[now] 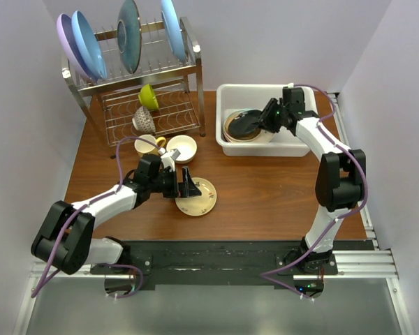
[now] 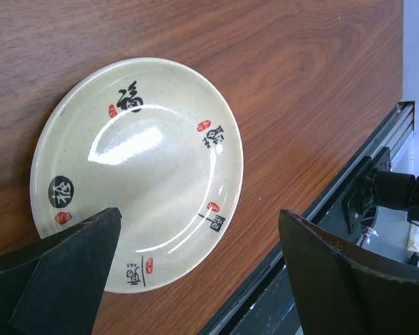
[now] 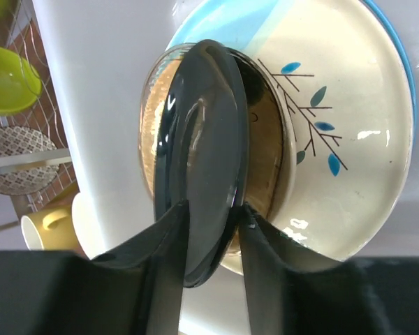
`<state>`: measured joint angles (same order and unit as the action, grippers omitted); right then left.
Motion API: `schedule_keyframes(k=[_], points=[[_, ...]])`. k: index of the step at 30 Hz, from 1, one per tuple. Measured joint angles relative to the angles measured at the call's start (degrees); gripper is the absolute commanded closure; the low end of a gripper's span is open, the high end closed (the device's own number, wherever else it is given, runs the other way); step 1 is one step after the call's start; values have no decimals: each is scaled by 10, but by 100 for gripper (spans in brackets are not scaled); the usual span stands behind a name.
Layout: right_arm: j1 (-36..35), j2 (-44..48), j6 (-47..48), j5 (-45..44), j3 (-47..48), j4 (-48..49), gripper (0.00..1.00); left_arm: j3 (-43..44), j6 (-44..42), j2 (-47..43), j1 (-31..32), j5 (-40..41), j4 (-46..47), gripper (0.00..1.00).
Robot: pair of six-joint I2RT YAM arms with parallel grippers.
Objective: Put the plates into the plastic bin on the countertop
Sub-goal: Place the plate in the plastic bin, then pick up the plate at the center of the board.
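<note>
A small cream plate (image 1: 201,197) (image 2: 136,167) with black and red characters lies flat on the countertop (image 1: 265,188). My left gripper (image 1: 188,188) (image 2: 200,211) hovers over its left rim, open wide, holding nothing. The white plastic bin (image 1: 227,94) stands at the back right. Inside it a glossy black plate (image 1: 246,122) (image 3: 202,160) leans tilted on edge over a teal-and-cream plate (image 3: 342,105) and an amber-looking one (image 3: 269,160). My right gripper (image 1: 269,122) (image 3: 213,206) straddles the black plate's lower rim, its fingers parted, one on each side.
A steel wire rack (image 1: 153,87) at the back left holds large blue, lilac and teal plates, a green bowl (image 1: 149,95) and a patterned bowl (image 1: 144,120). A yellow mug (image 1: 148,145) and a cream bowl (image 1: 182,148) sit behind my left gripper. The table's black edge rail (image 2: 321,230) is close by.
</note>
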<state>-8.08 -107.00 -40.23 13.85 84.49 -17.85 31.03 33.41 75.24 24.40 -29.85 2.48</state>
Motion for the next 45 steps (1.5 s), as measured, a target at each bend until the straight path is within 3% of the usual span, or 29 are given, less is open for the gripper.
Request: schedule_keyframes(k=[5, 23, 35, 45], points=[[2, 0, 0, 7, -2, 0, 44, 0, 0, 0, 0, 0, 0, 0], [2, 4, 101, -23, 57, -161, 40, 0, 0, -5, 0, 0, -4, 0], [2, 229, 106, -30, -64, -136, 26, 0, 0, -37, 0, 4, -17, 0], [1, 322, 98, 7, -174, -124, 21, 24, -1, -43, -5, 40, -71, 0]])
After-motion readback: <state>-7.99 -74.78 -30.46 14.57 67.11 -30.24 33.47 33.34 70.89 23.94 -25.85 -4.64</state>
